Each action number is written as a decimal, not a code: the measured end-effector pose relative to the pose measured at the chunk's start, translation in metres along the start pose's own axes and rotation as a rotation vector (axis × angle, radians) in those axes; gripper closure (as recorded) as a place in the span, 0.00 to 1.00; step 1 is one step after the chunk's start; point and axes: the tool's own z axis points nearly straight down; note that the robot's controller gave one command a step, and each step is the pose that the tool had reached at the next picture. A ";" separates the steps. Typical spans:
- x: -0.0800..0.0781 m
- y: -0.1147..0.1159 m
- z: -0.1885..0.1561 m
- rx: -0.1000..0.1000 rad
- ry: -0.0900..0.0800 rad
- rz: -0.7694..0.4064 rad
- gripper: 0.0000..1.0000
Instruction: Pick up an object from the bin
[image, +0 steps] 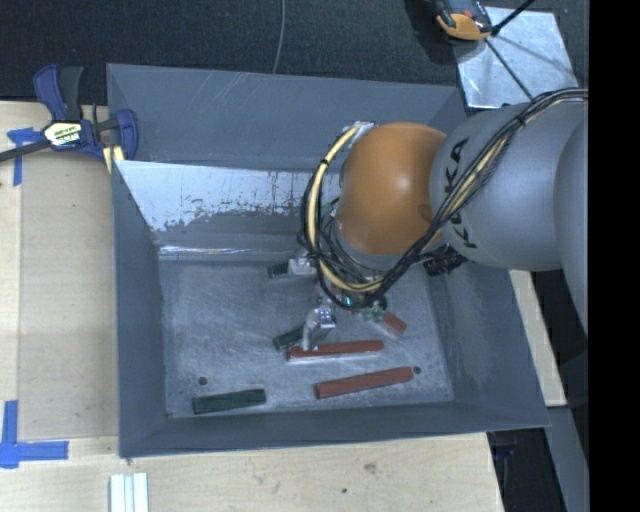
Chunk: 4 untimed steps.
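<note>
The orange dome-shaped cover (390, 190) and its cable loops hide most of the wrist, and what pokes out below is hard to make out, so I cannot tell whether the jaws are spread or pressed together. They hang over the left end of a long reddish-brown flat bar (345, 349) mid-floor in the grey metal bin (135, 300), just beside a small dark green piece (290, 340). A second reddish-brown bar (364, 383) lies near it.

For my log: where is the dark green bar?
In the camera view the dark green bar lies at the bottom left of the bin, left of the lower brown stick.
</note>
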 end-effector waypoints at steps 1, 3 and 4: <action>-0.002 0.000 -0.004 -0.001 -0.008 0.002 0.00; 0.051 -0.018 0.065 -0.001 -0.022 -0.176 1.00; 0.052 -0.018 0.062 -0.001 -0.019 -0.175 1.00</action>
